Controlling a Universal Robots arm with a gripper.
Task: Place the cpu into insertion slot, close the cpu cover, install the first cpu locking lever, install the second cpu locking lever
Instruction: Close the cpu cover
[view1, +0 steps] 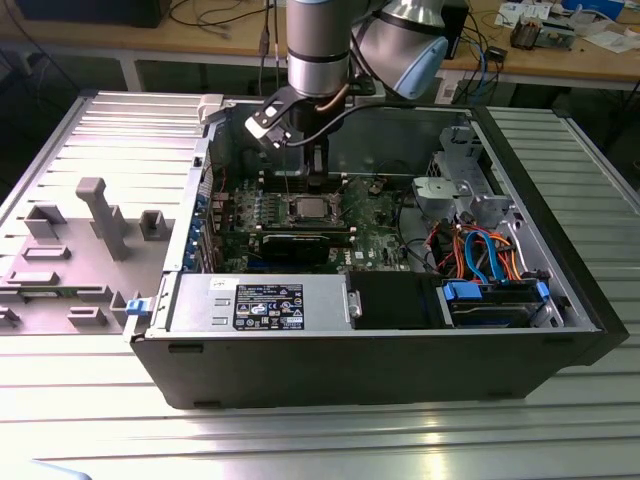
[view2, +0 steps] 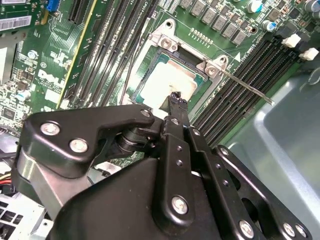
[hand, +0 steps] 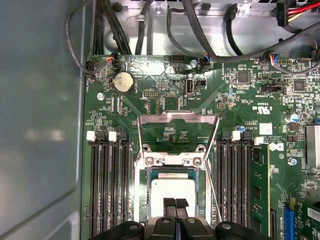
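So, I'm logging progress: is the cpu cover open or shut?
Open. In the first wrist view the cpu cover is swung back on its hinge, its frame standing clear of the cpu, whose metal top is uncovered.

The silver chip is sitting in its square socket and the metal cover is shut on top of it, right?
Not quite. The cpu does sit in the insertion slot, but the cpu cover is not shut. The first wrist view shows it swung open, away from the socket, with the chip's top bare.
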